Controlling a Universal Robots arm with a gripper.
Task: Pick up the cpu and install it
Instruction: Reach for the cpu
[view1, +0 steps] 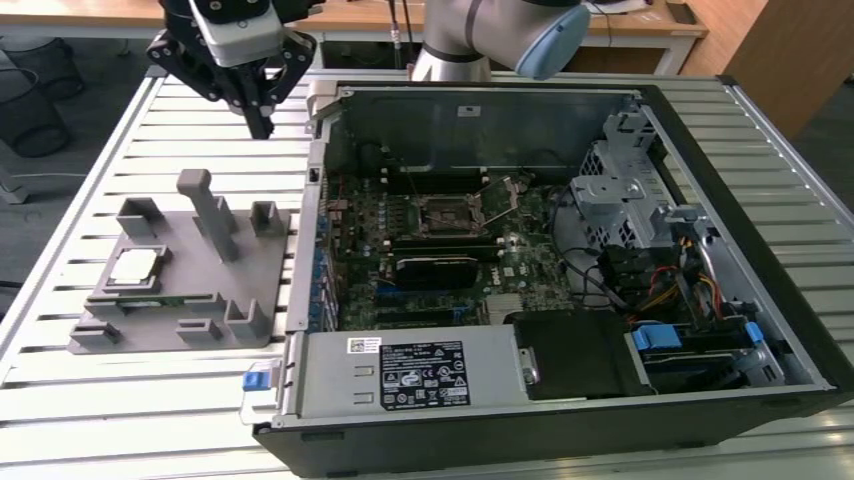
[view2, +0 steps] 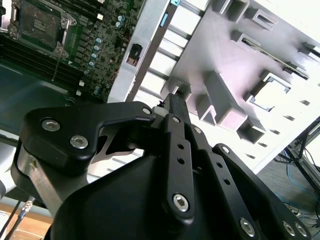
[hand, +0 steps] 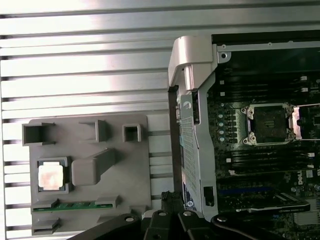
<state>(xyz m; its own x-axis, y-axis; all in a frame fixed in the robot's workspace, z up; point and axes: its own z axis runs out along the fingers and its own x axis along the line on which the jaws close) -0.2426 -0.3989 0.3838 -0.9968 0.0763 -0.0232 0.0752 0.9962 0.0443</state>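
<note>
1. The arm (view1: 470, 35) reaches over the table (view1: 134, 420). Its gripper (view1: 258, 127) points straight down, up above the far edge of the holder (view1: 200, 300).
2. The fingers (view2: 176, 107) are pressed together and hold nothing.
3. The cpu (view1: 134, 266) lies flat in a pocket of the holder, well apart from the gripper.
4. The holder sits on the slatted metal table.
5. An open computer (view1: 561, 440) stands just beside the holder, with its socket (view1: 447, 212) inside.
6. A wooden desk (view1: 80, 12) stands beyond the holder.

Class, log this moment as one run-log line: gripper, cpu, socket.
gripper: fingers shut, empty, clear of holder | cpu: seated in holder, untouched | socket: open, no cpu
</note>
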